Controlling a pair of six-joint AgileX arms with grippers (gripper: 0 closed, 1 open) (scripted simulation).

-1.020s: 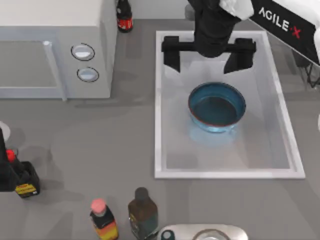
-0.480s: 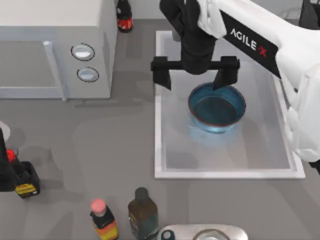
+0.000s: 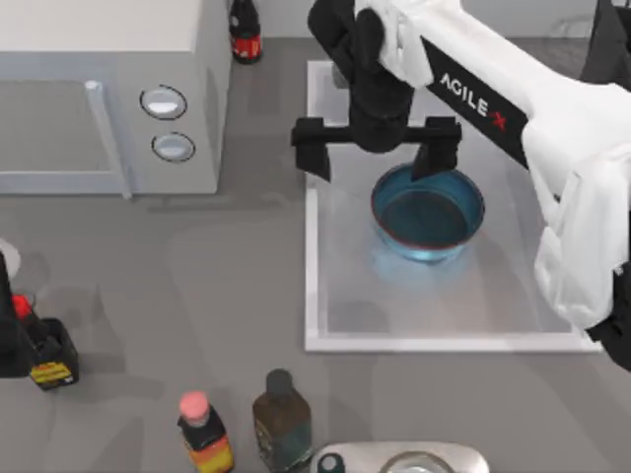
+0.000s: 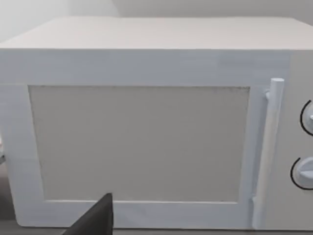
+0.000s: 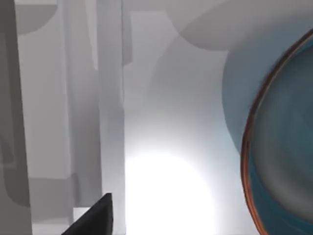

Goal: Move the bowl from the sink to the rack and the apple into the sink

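Observation:
The blue bowl (image 3: 427,212) with its red rim line sits in the white sink (image 3: 312,256), near the basin's middle. My right gripper (image 3: 375,150) hangs open over the sink's back left part. Its left finger (image 3: 314,153) is above the sink's left rim and its right finger (image 3: 437,150) is above the bowl's back edge. The right wrist view shows the bowl's rim (image 5: 252,147) beside the basin wall (image 5: 110,98). A dark fingertip (image 4: 95,218) of my left gripper shows in front of the microwave door (image 4: 142,142). The apple and the rack are out of view.
A white microwave (image 3: 99,89) stands at the back left. Bottles stand at the back (image 3: 245,34), at the left edge (image 3: 44,355) and at the front (image 3: 205,434) (image 3: 281,419). A metal object (image 3: 404,460) lies at the front edge.
My right arm has swung left and toward the front, carrying the open gripper from the sink's back middle to its back left. The bowl has not moved.

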